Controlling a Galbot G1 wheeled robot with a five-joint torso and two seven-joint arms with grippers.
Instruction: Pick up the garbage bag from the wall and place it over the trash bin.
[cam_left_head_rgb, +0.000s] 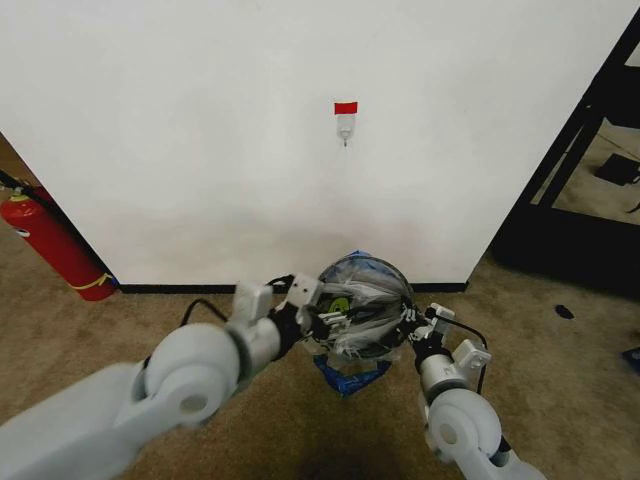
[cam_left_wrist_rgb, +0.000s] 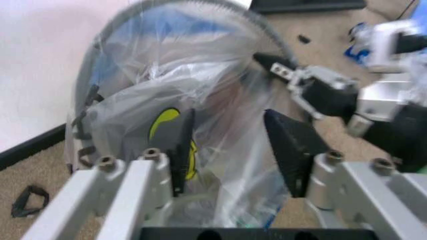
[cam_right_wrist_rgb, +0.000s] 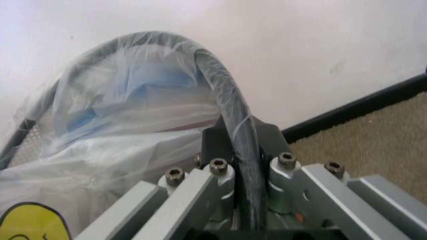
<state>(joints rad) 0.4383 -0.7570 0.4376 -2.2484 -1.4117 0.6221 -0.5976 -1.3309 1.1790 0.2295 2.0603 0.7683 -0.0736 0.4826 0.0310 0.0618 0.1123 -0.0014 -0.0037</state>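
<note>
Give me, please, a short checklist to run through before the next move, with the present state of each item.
1. Garbage bag off the wall hook: ok, the hook is bare.
2. Bag draped over the trash bin rim: ok on the wall side; the near side cannot tell.
3. Right gripper hold: ok, shut on the rim with plastic under the fingers.
4. Left gripper: open, its fingers astride a fold of the bag; grip not ok yet.
5. Bin upright on the carpet: ok, its open top faces up.
6. Fire extinguisher out of the way: ok, it stands well off to the left.
</note>
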